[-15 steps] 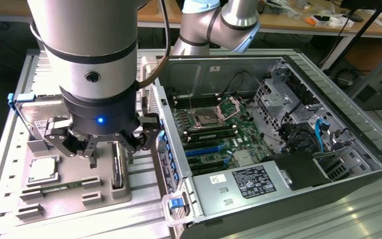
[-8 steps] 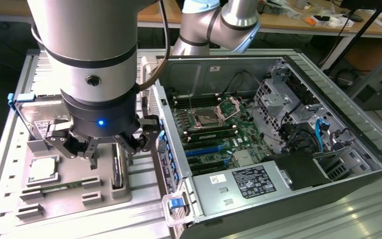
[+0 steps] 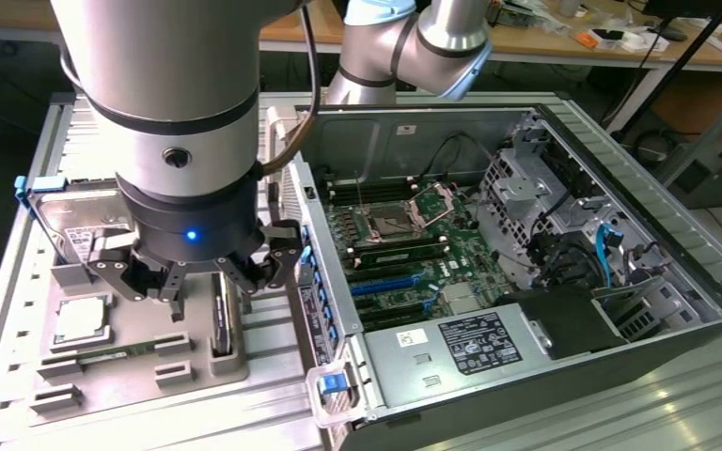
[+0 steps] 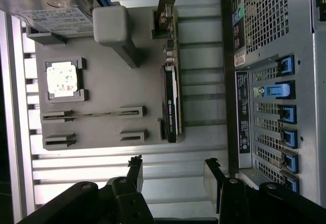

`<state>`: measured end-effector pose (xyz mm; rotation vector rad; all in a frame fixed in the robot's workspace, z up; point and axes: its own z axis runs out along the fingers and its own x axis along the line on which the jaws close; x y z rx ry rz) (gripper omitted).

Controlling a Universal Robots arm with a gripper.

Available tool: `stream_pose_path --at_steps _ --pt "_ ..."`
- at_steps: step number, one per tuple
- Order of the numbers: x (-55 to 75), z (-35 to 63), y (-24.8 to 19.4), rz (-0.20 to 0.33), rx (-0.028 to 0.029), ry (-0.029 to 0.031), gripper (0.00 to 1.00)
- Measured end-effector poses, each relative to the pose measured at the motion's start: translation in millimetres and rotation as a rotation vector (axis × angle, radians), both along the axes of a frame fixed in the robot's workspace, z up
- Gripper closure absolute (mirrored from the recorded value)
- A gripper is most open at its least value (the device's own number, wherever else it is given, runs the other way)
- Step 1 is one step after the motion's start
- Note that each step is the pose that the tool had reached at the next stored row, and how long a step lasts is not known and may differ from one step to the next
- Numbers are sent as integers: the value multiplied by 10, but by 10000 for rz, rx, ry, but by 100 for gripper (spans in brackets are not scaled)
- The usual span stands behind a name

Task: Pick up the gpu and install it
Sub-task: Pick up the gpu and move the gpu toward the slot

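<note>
The gripper [image 4: 173, 175] is being held wide open and empty near the gpu [image 4: 172, 102], whose face is being hidden edge-on.

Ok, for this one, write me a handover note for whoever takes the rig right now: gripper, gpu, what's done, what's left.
Gripper: open, holding nothing, above the gray tray, close to the gpu and not touching it.
gpu: on edge in its tray slot, beside the open computer case.
Done: nothing that shows on the card.
Left: gpu not yet picked up, not yet installed in the case.
</note>
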<state>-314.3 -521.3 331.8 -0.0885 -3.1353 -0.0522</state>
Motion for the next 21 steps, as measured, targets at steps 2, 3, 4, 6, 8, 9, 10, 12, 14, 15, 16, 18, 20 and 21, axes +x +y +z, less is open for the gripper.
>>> stream_pose_path --at_steps 2,3,4,6,8,9,10,12,14,15,16,18,20,21 --pt "-1 -9 0 0 1 -2 40" --pt "-1 -13 0 0 0 -2 40" --pt "0 -16 0 0 0 -2 40" --pt "-1 -26 0 0 0 -2 40" --pt "-1 -32 0 0 0 -2 40" --pt "-1 -34 0 0 0 -2 40" --pt "-1 -38 0 0 0 -2 40" --pt "-1 -45 0 0 1 -3 40" --pt "-1 -53 0 0 1 -3 40" --pt "-1 -57 0 0 1 -4 40" --pt "-1 -61 0 0 1 -4 40" --pt "-3 -77 0 -1 1 -7 40" --pt "-3 -89 0 0 1 -10 40" --pt "-3 -93 0 1 0 -11 40"
